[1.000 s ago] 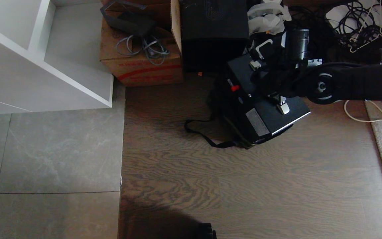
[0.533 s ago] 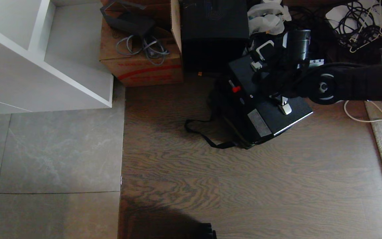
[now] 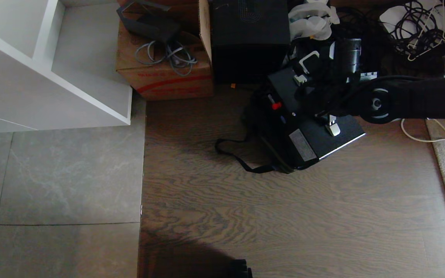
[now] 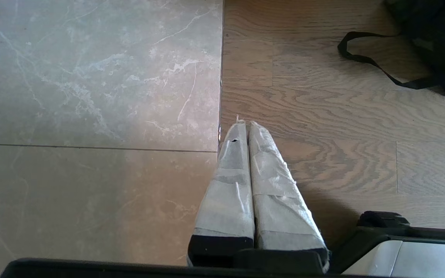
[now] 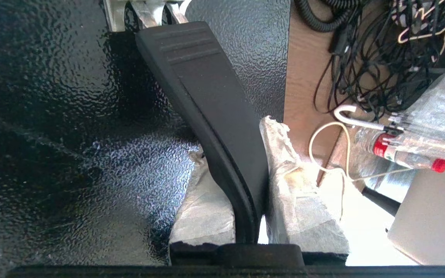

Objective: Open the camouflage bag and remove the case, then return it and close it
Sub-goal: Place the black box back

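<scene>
Comparing this moment with the head view of a second ago, the case [image 3: 315,127] and the right gripper [image 3: 317,98] have slid a little toward the right and slightly down the picture; the shelf, carton and floor seams sit where they did, so the camera has not moved. The grip itself looks unchanged.

In the right wrist view, the right gripper's two tape-wrapped fingers [image 5: 303,204] are clamped on the case's black handle bar [image 5: 207,96], one finger on each side of it, with the bar running up from between them to a silver bracket [image 5: 145,11] on the pebbled black lid [image 5: 52,135]. The case hangs tilted from that handle, its long side running diagonally in the head view, a second silver bracket [image 3: 333,129] showing near its lower end.

Under and left of the case lies the camouflage bag [image 3: 263,127], mostly hidden and dark, its black shoulder strap [image 3: 238,158] looping out over the wooden floor [image 3: 284,216]. Behind stand a tall black box [image 3: 249,38] and a cardboard carton [image 3: 164,73].

The left gripper [image 4: 243,131] points at the seam of tile and wood, well apart from the bag, its wrapped fingers pressed together on nothing.
</scene>
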Controlling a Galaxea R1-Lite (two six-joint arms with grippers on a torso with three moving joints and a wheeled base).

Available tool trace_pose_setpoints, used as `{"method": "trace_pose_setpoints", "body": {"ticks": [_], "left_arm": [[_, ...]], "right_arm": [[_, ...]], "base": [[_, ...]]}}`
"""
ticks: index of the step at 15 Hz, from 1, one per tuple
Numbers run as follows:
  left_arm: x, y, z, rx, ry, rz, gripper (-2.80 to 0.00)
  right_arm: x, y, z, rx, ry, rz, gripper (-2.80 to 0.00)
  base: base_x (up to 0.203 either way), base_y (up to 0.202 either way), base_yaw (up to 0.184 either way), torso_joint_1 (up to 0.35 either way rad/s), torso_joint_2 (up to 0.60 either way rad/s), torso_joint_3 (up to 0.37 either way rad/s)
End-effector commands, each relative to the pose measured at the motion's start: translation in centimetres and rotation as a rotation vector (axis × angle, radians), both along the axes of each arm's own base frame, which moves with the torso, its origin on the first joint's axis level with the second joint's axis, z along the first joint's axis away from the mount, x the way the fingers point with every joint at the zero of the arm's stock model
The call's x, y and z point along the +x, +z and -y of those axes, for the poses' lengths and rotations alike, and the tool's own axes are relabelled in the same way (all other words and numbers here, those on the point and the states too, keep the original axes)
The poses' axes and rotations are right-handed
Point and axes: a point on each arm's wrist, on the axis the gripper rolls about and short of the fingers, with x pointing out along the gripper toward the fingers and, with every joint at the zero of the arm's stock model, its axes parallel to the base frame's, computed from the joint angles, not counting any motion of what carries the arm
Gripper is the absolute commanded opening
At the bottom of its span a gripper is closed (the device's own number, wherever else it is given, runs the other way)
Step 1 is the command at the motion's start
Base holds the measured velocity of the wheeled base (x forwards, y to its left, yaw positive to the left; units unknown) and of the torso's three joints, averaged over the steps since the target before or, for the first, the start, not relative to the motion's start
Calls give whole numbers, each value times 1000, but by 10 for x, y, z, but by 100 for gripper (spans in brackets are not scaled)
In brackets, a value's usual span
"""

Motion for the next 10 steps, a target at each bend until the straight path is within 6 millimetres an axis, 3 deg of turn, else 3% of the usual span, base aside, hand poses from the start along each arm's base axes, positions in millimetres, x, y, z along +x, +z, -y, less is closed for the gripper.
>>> {"method": "trace_pose_setpoints", "body": {"ticks": [1, 10], "left_arm": [[1, -3, 0, -1, 0, -10, -280], [1, -3, 0, -1, 0, -10, -280]], "right_arm": [[-2, -1, 1, -6, -5, -5, -280], [3, -10, -1, -12, -6, -24, -280]], "base": [[0, 0, 0, 0, 0, 0], [0, 0, 0, 0, 0, 0]]}}
